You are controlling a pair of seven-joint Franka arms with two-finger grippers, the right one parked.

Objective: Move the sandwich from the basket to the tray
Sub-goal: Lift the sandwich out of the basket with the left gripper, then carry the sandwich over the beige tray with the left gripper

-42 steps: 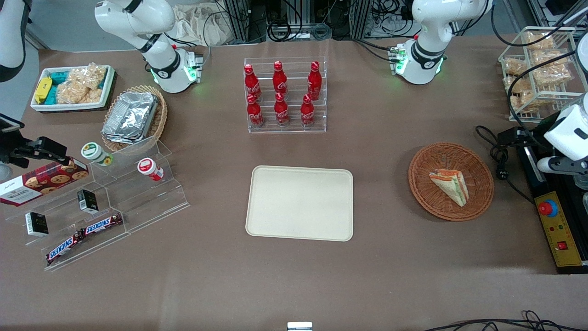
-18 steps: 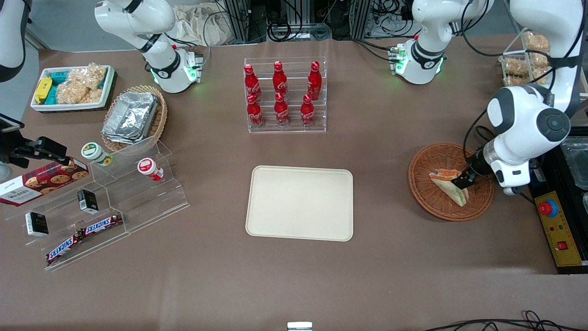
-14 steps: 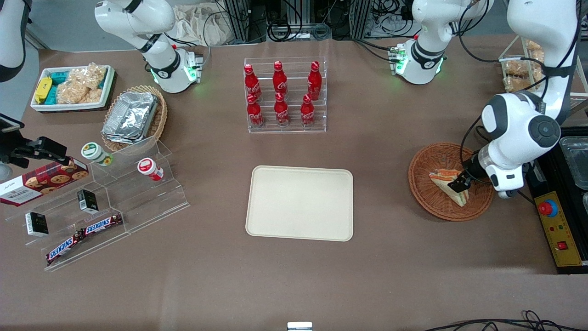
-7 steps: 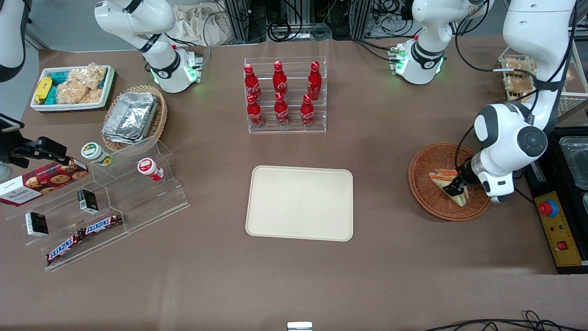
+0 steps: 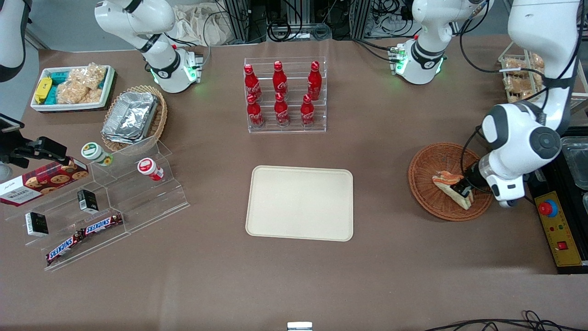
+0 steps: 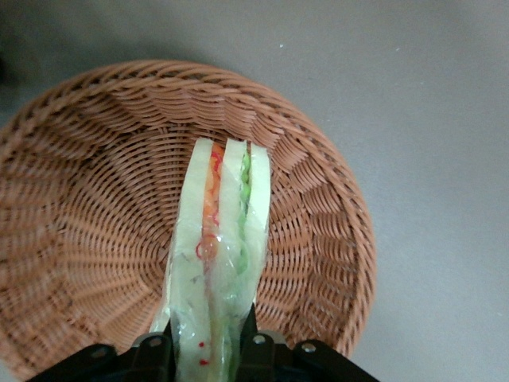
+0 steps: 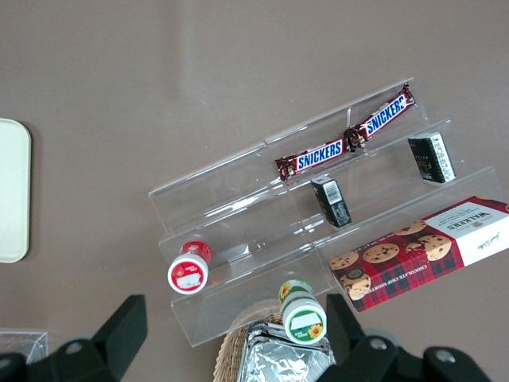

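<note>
The clear-wrapped sandwich (image 5: 448, 182) (image 6: 219, 239) stands on edge over the round reddish-brown basket (image 5: 429, 161) (image 6: 87, 239), at the working arm's end of the table. My gripper (image 5: 463, 189) (image 6: 208, 350) is shut on the sandwich's wide end, one black finger on each bread face. The orange-red and green filling layers show between the slices. The cream-beige tray (image 5: 299, 202) lies flat at the table's middle, with nothing on it.
A clear rack of red cola bottles (image 5: 285, 94) stands farther from the front camera than the tray. A stepped clear display with snack bars (image 5: 87, 230), a cookie box (image 5: 41, 181), a foil-container basket (image 5: 133, 117) and a white snack bin (image 5: 71, 87) sit toward the parked arm's end.
The gripper came down into the basket and shut on the sandwich. The sandwich has turned and shifted slightly.
</note>
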